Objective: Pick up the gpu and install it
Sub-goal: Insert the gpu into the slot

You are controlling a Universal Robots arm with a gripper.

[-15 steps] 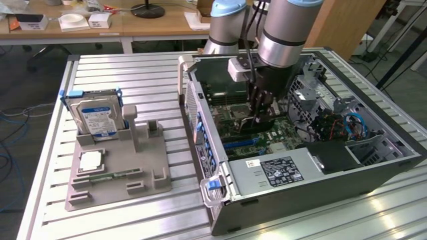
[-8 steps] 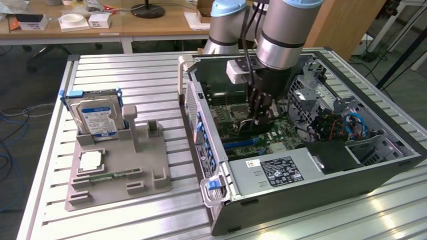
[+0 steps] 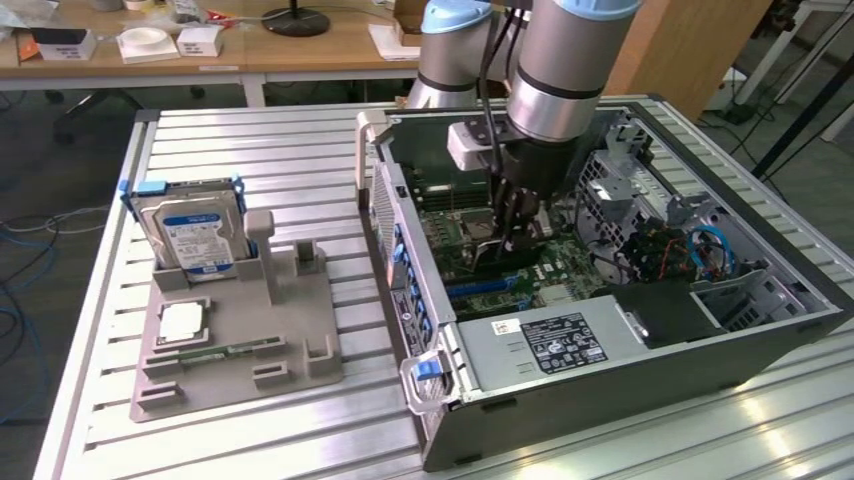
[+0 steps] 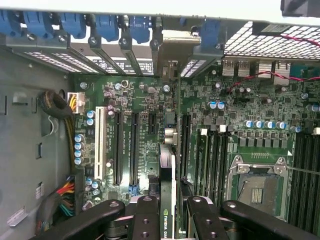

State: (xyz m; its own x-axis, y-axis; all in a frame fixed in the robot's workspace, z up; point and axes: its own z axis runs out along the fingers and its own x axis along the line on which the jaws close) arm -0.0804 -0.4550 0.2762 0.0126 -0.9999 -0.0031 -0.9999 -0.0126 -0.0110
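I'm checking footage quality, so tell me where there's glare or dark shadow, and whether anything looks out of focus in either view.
Exterior view: glare on the slatted table near the case; deep shadow inside the computer case by the power supply. Wrist view: the gpu and gripper up close look soft, the motherboard is sharper; a bright washed-out band runs along one edge.

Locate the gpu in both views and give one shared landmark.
Exterior view: the thin dark gpu card stands on edge inside the open black computer case, held between the gripper fingers above the green motherboard.
Wrist view: the gpu is seen edge-on between the black fingers, running toward the case's rear slots.
Shared landmark: the silver CPU socket beside the card.
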